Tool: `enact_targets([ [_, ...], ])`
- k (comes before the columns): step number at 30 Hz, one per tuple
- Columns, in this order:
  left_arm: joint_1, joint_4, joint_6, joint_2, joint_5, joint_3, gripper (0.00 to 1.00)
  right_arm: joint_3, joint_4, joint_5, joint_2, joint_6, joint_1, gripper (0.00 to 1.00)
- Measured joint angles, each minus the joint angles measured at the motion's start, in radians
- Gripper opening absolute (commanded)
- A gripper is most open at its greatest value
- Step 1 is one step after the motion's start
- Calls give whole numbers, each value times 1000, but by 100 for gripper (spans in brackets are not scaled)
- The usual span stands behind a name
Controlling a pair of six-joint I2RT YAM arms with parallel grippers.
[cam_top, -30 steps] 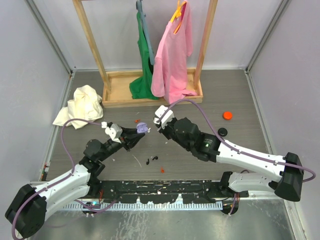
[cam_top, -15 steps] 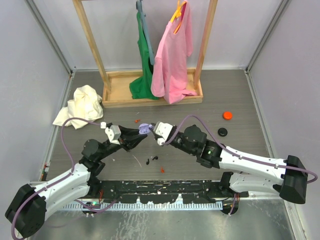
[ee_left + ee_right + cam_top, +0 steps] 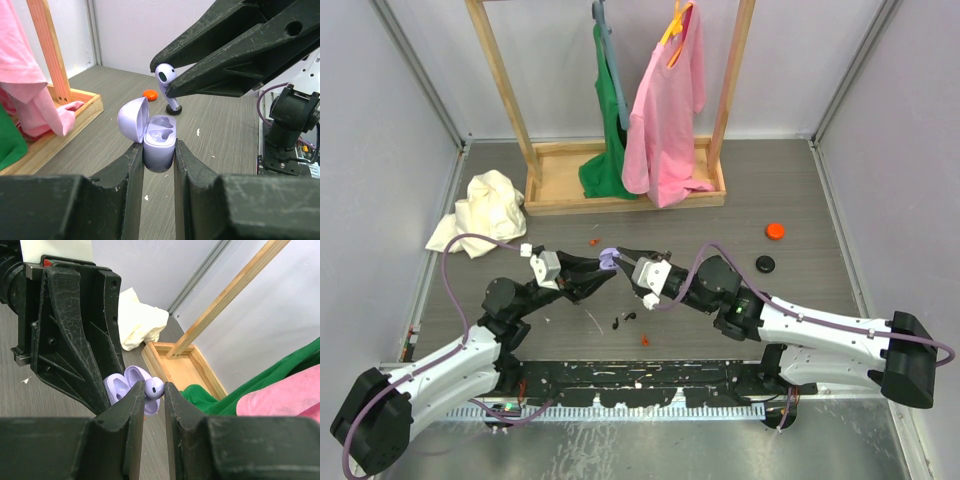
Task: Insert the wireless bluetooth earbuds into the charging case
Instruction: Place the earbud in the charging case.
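Above the case (image 3: pixel 160 139) clamped in left claw (image 3: pixel 159 146), earbud (image 3: pixel 164 74) pinched in right claw (image 3: pixel 154 390), stem (image 3: pixel 173 102) partly hidden.

case: lilac charging case (image 3: pixel 159 145), upright, lid open and tilted left, both wells showing, pinched in left hand (image 3: pixel 159 156) | earbud: lilac earbud (image 3: pixel 166 82), stem down, pinched in right hand (image 3: pixel 154 392), just above the case

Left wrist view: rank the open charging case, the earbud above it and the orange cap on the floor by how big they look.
1. charging case
2. earbud
3. orange cap, though it lies farther from the camera, so its real size is unsure.
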Motion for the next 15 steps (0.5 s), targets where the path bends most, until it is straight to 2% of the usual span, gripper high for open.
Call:
enact_targets([
  [15,0,1,-49,-11,4,2,0,-38,65,-7,11,-41,8,15],
])
